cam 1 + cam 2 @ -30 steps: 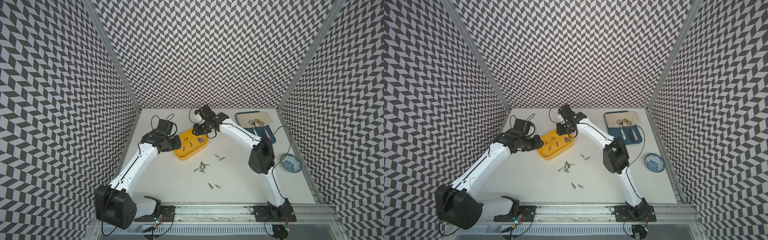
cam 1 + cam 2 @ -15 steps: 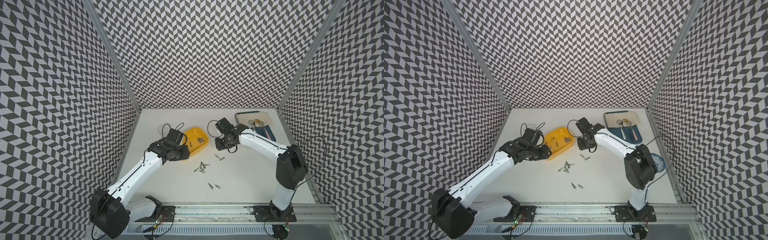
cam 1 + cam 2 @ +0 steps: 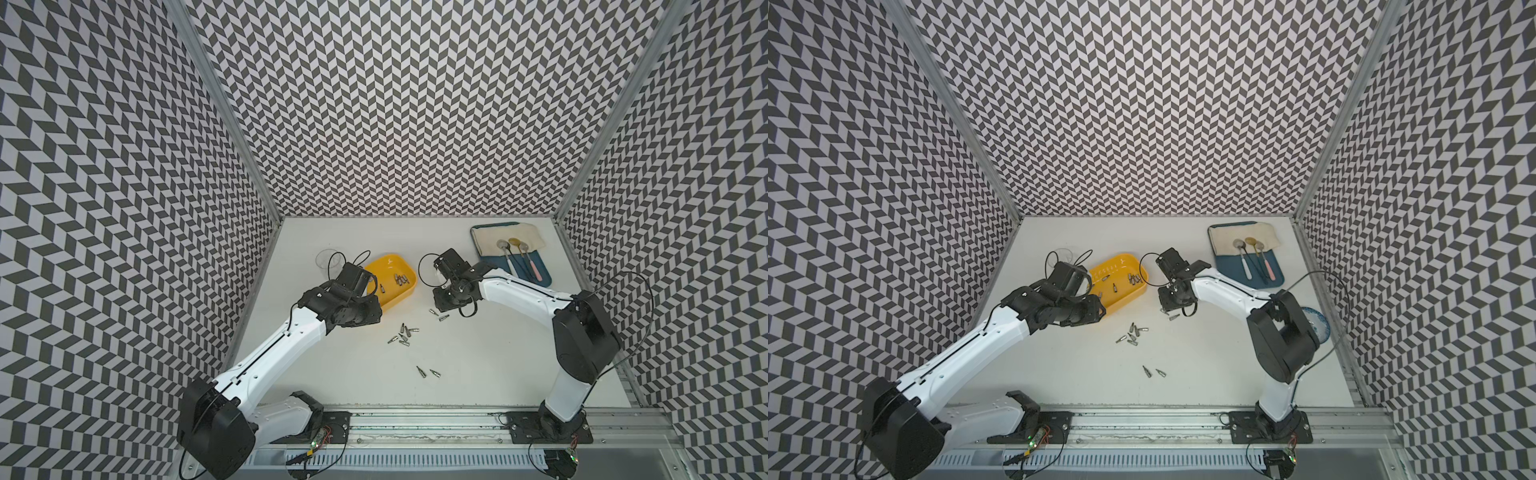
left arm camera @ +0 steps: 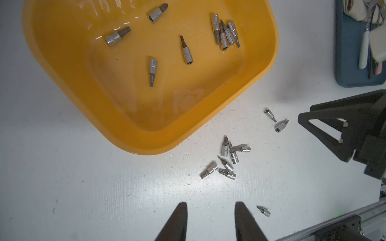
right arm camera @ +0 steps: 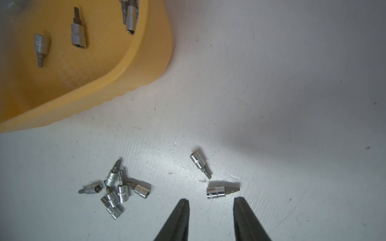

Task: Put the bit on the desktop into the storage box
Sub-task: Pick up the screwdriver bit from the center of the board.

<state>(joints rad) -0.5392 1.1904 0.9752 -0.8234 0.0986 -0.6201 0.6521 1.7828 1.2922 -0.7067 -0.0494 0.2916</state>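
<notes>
Both wrist views together show me both jaws have left the storage box [image 5: 133, 81] for the bench [image 5: 271, 83] beside it: the right jaws open and empty, just short of a bit [image 5: 216, 192] lying near the box, the left jaws open too, so I judge a new pick begins.

Black-and-white chevron walls [image 3: 415, 104] all around

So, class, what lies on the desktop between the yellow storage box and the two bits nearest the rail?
A small heap of bits, apart from both the storage box and the two bits; both top views show it.
</notes>
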